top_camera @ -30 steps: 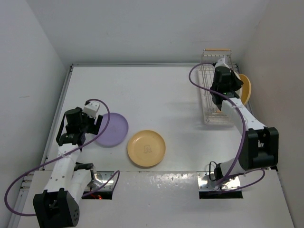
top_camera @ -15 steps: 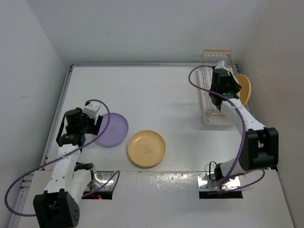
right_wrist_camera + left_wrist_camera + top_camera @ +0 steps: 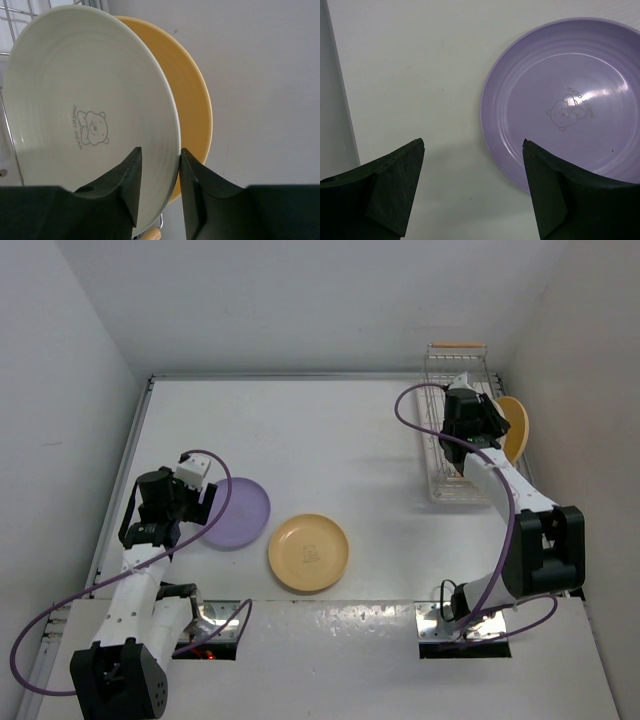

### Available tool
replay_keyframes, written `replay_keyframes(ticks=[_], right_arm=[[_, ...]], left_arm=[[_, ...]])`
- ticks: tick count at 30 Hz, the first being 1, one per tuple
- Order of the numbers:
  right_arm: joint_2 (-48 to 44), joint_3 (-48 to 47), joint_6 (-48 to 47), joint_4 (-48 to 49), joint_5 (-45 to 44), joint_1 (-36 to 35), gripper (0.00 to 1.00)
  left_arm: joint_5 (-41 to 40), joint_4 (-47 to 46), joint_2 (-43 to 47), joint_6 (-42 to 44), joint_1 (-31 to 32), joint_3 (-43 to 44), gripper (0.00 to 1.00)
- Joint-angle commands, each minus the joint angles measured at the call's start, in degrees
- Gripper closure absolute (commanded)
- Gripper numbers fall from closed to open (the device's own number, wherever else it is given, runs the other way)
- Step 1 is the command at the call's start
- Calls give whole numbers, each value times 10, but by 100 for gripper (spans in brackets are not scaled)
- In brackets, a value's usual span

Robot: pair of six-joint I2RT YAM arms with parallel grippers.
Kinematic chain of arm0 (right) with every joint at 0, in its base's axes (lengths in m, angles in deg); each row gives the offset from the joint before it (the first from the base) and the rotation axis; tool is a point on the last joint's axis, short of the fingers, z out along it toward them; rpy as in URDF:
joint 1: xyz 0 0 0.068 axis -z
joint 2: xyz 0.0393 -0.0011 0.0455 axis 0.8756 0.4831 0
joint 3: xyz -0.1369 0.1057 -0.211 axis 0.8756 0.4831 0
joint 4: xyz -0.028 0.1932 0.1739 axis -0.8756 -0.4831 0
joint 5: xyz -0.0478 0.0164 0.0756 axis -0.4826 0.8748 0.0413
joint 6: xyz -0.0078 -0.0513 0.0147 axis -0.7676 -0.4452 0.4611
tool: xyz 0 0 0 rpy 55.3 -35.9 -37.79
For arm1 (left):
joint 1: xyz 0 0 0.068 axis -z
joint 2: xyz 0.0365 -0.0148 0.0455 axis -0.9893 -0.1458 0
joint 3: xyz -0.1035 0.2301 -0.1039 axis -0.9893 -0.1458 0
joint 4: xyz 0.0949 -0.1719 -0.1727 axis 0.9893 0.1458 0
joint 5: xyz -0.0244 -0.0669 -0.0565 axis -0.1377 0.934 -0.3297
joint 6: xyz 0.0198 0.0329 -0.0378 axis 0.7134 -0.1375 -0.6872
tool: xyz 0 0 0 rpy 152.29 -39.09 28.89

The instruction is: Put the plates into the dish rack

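Cream plate [image 3: 75, 125] sits loose at its rim in your right gripper's [image 3: 159, 156] opening jaws, upper right over the dish rack [image 3: 432, 440]. Misjudge a divider and it could knock the yellow plate [image 3: 192, 110] behind. Your left gripper [image 3: 472, 150] gapes wide beside the lavender plate [image 3: 570, 105].

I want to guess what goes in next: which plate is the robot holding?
None now; the cream white plate's rim is loose in the opening right gripper. The purple plate and one yellow plate lie flat on the table.
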Motion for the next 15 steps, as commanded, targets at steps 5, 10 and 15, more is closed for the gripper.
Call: replay_keyframes(ticks=[5,10,15], right_arm=[[-4,23,-4,-7,37,-4,50],[-17,7,2,-17,41,-4,45],[-30,-31,11,-38,47,-3,23]], left_arm=[[0,-15,9,-10,-6,0,16],[0,-21,9,-10,-6,0,14],[0,-21,9,-10,-6,0,14]])
